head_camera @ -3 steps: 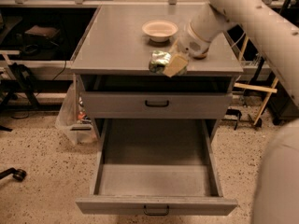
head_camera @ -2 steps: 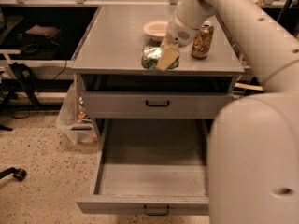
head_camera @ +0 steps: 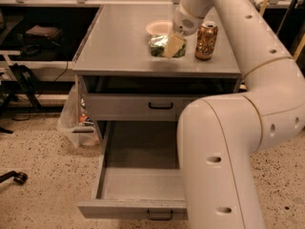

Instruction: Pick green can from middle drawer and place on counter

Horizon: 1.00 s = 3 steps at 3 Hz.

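The green can (head_camera: 159, 47) sits low over the counter (head_camera: 119, 44), right of its middle, and I cannot tell if it rests on the top. My gripper (head_camera: 170, 46) is at the can, one tan finger (head_camera: 174, 45) across its right side, shut on it. The middle drawer (head_camera: 138, 173) stands pulled out below, with nothing showing on the part of its grey floor that my arm leaves in view. My white arm covers the drawer's right part.
A taller brown-gold can (head_camera: 206, 40) stands upright just right of the gripper. A pale bowl (head_camera: 158, 27) sits just behind the green can. The upper drawer front (head_camera: 157, 106) is shut. A plastic bag (head_camera: 74, 120) lies left of the cabinet.
My gripper has carried the green can further in over the counter, away from its front edge and towards the bowl. My arm now fills the right foreground.
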Motion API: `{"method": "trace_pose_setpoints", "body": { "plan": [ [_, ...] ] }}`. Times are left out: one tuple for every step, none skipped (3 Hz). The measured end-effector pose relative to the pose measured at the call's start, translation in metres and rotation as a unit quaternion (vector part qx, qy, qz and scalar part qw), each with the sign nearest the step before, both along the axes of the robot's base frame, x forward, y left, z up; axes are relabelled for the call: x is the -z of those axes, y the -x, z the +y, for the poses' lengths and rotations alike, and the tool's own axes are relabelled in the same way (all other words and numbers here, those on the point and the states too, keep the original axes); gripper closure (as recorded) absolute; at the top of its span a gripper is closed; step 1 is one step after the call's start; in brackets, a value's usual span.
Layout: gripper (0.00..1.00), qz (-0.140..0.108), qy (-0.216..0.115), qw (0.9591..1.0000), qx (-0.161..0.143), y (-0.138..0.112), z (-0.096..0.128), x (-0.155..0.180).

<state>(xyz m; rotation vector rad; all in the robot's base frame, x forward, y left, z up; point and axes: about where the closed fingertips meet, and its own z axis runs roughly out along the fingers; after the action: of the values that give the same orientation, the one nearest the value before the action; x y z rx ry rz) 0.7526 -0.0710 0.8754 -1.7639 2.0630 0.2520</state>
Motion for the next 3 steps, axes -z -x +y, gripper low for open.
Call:
{"method": "trace_pose_setpoints", "body": {
  "plan": [
    [1.00, -0.052, -0.078, 0.9930, 0.072, -0.025, -0.048, -0.022],
    [1.00, -0.048, -0.134, 0.9846, 0.103, -0.043, -0.067, 0.008],
    [1.00, -0.031, -0.133, 0.9862, 0.093, -0.047, -0.059, 0.032]
  ]
}}
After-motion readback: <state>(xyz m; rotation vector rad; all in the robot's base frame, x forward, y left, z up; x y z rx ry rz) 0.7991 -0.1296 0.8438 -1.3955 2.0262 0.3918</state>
